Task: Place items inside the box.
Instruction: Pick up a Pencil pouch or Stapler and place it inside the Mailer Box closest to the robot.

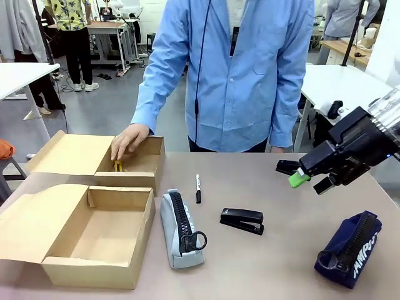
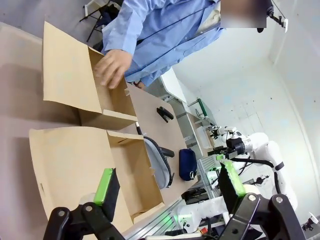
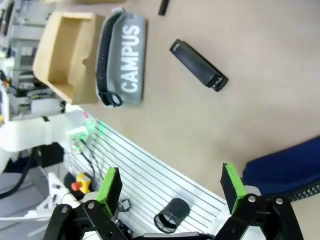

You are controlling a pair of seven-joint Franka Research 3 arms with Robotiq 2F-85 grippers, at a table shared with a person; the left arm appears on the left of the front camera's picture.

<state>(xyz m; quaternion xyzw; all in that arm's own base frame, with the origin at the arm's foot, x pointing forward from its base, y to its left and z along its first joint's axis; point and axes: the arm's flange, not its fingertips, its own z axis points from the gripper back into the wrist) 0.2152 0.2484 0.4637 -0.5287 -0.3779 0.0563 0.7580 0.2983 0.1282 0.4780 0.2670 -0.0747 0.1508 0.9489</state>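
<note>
At my right tool [image 1: 304, 176], the step: I judge the navy pencil case [image 1: 347, 250] comes next. I should descend, straddle its narrow width and close firmly.
Case position: just below the tool, to its right.
Farther left: black stapler [image 1: 242, 220].
State of my right tool: jaws wide apart, empty, above the table [image 1: 281, 269].
State of my left tool [image 2: 170, 185]: jaws apart, empty, off to the side of the near box [image 2: 127, 170].

Grey floor [image 1: 106, 109]; white table [image 1: 19, 72] far L; wood desk [image 1: 107, 25] at back.

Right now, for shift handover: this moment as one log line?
left end effector: open | right end effector: open, empty | person's hand: reaching into far box | stapler: on table
</note>
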